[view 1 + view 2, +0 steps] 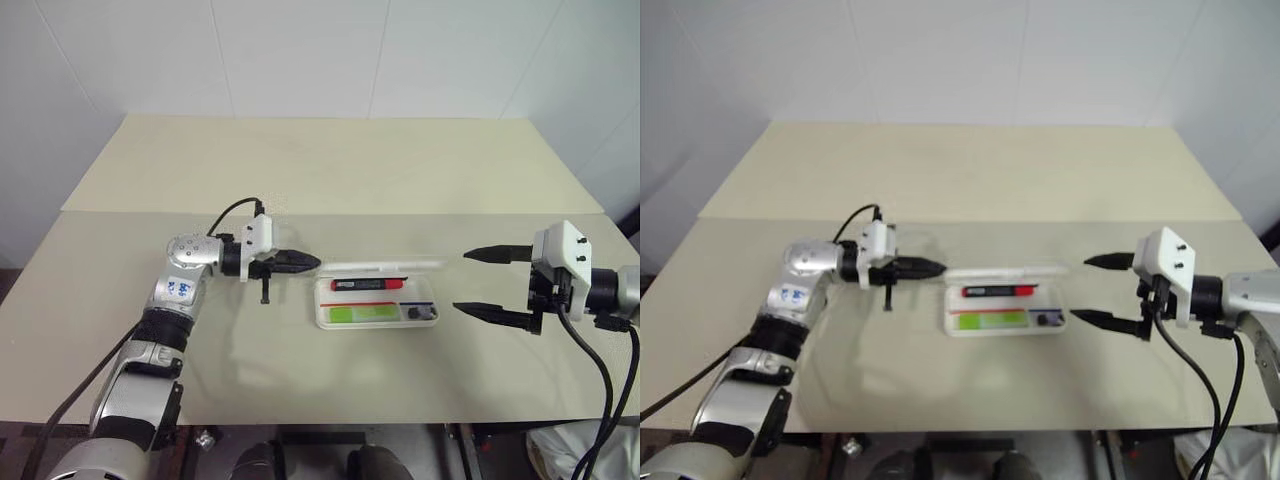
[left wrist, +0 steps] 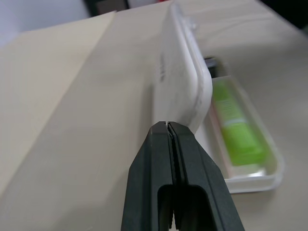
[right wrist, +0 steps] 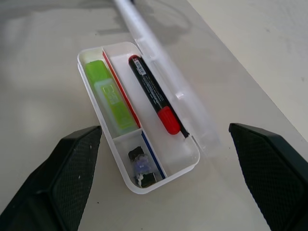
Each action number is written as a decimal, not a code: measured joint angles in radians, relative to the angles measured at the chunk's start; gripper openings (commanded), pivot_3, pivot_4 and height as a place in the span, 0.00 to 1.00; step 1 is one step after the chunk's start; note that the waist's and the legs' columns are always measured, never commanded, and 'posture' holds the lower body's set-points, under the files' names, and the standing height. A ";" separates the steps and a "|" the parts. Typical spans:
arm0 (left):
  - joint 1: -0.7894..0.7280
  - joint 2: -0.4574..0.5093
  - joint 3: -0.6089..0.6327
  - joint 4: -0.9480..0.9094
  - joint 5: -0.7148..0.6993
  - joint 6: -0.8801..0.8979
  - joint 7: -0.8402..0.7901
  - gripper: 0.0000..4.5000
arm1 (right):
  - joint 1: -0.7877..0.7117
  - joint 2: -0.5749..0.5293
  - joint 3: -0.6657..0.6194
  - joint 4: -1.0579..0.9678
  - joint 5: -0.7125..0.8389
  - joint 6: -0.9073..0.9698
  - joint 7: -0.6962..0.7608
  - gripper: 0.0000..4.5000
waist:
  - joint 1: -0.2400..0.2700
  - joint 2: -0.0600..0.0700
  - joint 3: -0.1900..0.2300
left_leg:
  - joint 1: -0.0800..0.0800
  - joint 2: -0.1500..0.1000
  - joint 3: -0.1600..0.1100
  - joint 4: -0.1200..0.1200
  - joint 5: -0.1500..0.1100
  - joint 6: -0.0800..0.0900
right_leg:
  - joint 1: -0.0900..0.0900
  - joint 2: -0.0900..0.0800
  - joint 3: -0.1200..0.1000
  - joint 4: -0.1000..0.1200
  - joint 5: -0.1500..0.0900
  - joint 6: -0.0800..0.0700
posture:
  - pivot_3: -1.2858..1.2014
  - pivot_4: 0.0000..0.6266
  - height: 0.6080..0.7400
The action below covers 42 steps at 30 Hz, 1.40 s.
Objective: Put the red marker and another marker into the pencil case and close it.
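The white pencil case point(image 1: 375, 326) lies open mid-table, its lid point(image 1: 385, 266) standing up along the far side. Inside, the red marker point(image 1: 367, 284) lies in the far compartment and the lime-green highlighter point(image 1: 360, 313) in the near one. My left gripper point(image 1: 312, 263) is shut and empty, pointing right, its tip at the lid's left end point(image 2: 175, 77); I cannot tell whether it touches. My right gripper point(image 1: 461, 281) hangs open just right of the case, apart from it, nothing between its fingers point(image 3: 67, 173). The right wrist view shows the marker point(image 3: 153, 94) and highlighter point(image 3: 109, 96) lying flat.
A small dark grey clip-like piece point(image 3: 141, 166) sits in the case's small end compartment. The beige table point(image 1: 330, 170) stretches far behind the case, with a seam running across it. White walls stand behind the table.
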 measured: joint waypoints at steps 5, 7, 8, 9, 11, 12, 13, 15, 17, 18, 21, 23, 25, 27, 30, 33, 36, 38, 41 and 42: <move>0.043 0.001 -0.036 -0.078 -0.001 0.019 -0.027 0.01 | 0.000 0.006 0.000 0.000 0.000 0.000 -0.014 1.00 | 0.000 0.000 0.000 | 0.000 0.000 0.000 0.000 0.000 0.000 | 0.001 0.000 0.000 0.000 0.000 0.000 | 0.52 0.24 1.00; 0.061 -0.001 -0.047 -0.100 0.005 0.039 -0.017 0.01 | 0.000 0.010 0.000 0.000 0.000 0.000 -0.019 1.00 | -0.001 0.000 0.000 | 0.000 0.000 0.000 0.000 0.000 0.000 | 0.001 0.000 0.001 0.000 0.000 0.000 | 0.52 0.24 1.00; 0.071 -0.001 -0.061 -0.116 0.013 0.053 -0.009 0.01 | -0.001 0.013 0.000 0.000 0.000 0.000 -0.021 1.00 | -0.001 0.000 0.000 | 0.000 0.000 -0.001 0.000 0.000 0.000 | 0.001 0.000 0.000 0.000 0.000 0.000 | 0.52 0.24 1.00; 0.079 -0.002 -0.075 -0.127 0.023 0.066 0.000 0.01 | -0.001 0.018 0.000 -0.001 0.000 0.000 -0.025 1.00 | 0.000 0.000 0.000 | 0.000 0.000 -0.001 0.000 0.000 0.000 | 0.001 0.000 0.000 0.000 0.000 0.000 | 0.52 0.24 1.00; 0.098 -0.002 -0.095 -0.144 0.041 0.092 0.021 0.01 | -0.001 0.022 0.001 -0.002 0.000 0.001 -0.029 1.00 | 0.000 0.000 0.000 | 0.000 0.000 -0.001 0.000 0.000 0.000 | 0.001 0.000 0.000 0.000 0.000 0.000 | 0.52 0.24 1.00; 0.104 -0.002 -0.107 -0.152 0.056 0.103 0.034 0.01 | 0.000 0.024 0.001 -0.004 0.000 0.002 -0.034 1.00 | 0.000 0.000 0.000 | 0.000 0.000 -0.001 0.000 0.000 0.000 | 0.001 0.000 0.000 0.000 0.000 0.000 | 0.52 0.24 1.00; 0.106 -0.003 -0.119 -0.157 0.073 0.116 0.051 0.01 | 0.000 0.028 0.001 -0.011 0.001 0.003 -0.040 1.00 | 0.000 0.000 0.000 | 0.000 0.000 -0.001 0.001 0.000 0.000 | 0.001 -0.001 0.000 0.000 0.000 0.000 | 0.52 0.24 1.00; 0.108 -0.004 -0.134 -0.158 0.098 0.136 0.077 0.01 | 0.004 0.032 0.001 -0.024 0.002 0.004 -0.051 1.00 | 0.000 0.000 0.000 | 0.000 0.000 -0.001 0.001 0.000 0.000 | 0.001 -0.001 0.000 0.000 0.000 0.000 | 0.52 0.24 1.00; 0.109 -0.013 -0.140 -0.168 0.105 0.159 0.107 0.01 | 0.014 0.042 0.001 -0.042 0.005 0.009 -0.063 1.00 | 0.000 0.000 0.000 | 0.000 0.000 -0.001 0.001 0.000 0.000 | 0.001 -0.001 0.000 0.000 0.000 0.000 | 0.52 0.24 1.00; 0.109 -0.016 -0.143 -0.172 0.106 0.168 0.118 0.01 | 0.019 0.046 0.001 -0.047 0.008 0.012 -0.070 1.00 | 0.000 0.000 0.000 | 0.001 0.000 -0.001 0.001 0.000 0.000 | 0.001 -0.001 0.000 0.000 0.000 0.000 | 0.52 0.24 1.00; 0.109 -0.024 -0.151 -0.190 0.115 0.196 0.145 0.01 | 0.035 0.059 0.001 -0.070 0.014 0.025 -0.087 1.00 | 0.000 0.000 0.000 | 0.001 0.000 -0.001 0.001 0.000 0.000 | 0.002 -0.001 0.000 0.001 0.000 0.000 | 0.52 0.24 1.00; 0.106 -0.034 -0.156 -0.193 0.120 0.210 0.156 0.01 | 0.042 0.063 0.001 -0.081 0.020 0.028 -0.096 1.00 | 0.001 0.000 0.000 | 0.001 0.000 -0.002 0.001 0.000 0.001 | 0.002 -0.001 0.000 0.001 0.000 0.000 | 0.52 0.24 1.00; 0.102 -0.038 -0.161 -0.195 0.124 0.222 0.162 0.01 | 0.049 0.067 0.001 -0.089 0.024 0.031 -0.104 1.00 | 0.002 0.000 0.000 | 0.001 -0.001 -0.002 0.001 0.000 0.001 | 0.003 -0.001 -0.001 0.001 0.000 0.000 | 0.52 0.24 1.00; 0.094 -0.041 -0.168 -0.198 0.130 0.237 0.165 0.01 | 0.052 0.069 0.001 -0.097 0.025 0.033 -0.112 1.00 | 0.002 0.000 0.000 | 0.001 -0.002 -0.002 0.001 0.000 0.001 | 0.003 -0.002 -0.001 0.001 0.000 0.001 | 0.52 0.24 1.00; 0.086 -0.046 -0.179 -0.205 0.134 0.265 0.172 0.01 | 0.054 0.072 0.001 -0.105 0.026 0.037 -0.121 1.00 | 0.002 0.000 0.000 | 0.001 -0.003 -0.002 0.001 0.000 0.002 | 0.003 -0.002 -0.001 0.000 0.001 0.001 | 0.52 0.24 1.00; 0.083 -0.049 -0.190 -0.220 0.135 0.293 0.174 0.01 | 0.054 0.080 0.001 -0.110 0.033 0.043 -0.133 1.00 | 0.002 0.000 0.000 | 0.001 -0.003 -0.003 0.001 0.000 0.002 | 0.003 -0.002 -0.001 0.000 0.001 0.001 | 0.52 0.24 1.00; 0.078 -0.055 -0.206 -0.234 0.137 0.324 0.179 0.01 | 0.053 0.086 0.001 -0.111 0.034 0.045 -0.140 1.00 | 0.002 0.000 0.000 | 0.001 -0.003 -0.003 0.001 0.000 0.002 | 0.003 -0.002 -0.001 0.000 0.001 0.001 | 0.52 0.24 1.00; 0.068 -0.056 -0.218 -0.237 0.139 0.344 0.181 0.01 | 0.052 0.089 0.002 -0.111 0.034 0.045 -0.145 1.00 | 0.002 0.000 0.000 | 0.001 -0.003 -0.003 0.001 0.000 0.002 | 0.003 -0.002 -0.001 0.000 0.001 0.001 | 0.52 0.24 1.00; 0.060 -0.056 -0.235 -0.242 0.142 0.365 0.186 0.01 | 0.052 0.092 0.009 -0.111 0.034 0.046 -0.152 1.00 | 0.001 0.000 -0.001 | 0.001 -0.003 -0.003 0.001 0.000 0.002 | 0.003 -0.002 -0.001 0.000 0.001 0.001 | 0.52 0.24 1.00; 0.058 -0.057 -0.239 -0.243 0.143 0.371 0.190 0.01 | 0.051 0.094 0.010 -0.111 0.034 0.046 -0.154 1.00 | 0.001 0.000 -0.001 | 0.001 -0.003 -0.003 0.001 0.000 0.002 | 0.004 -0.002 -0.001 0.000 0.001 0.001 | 0.52 0.24 1.00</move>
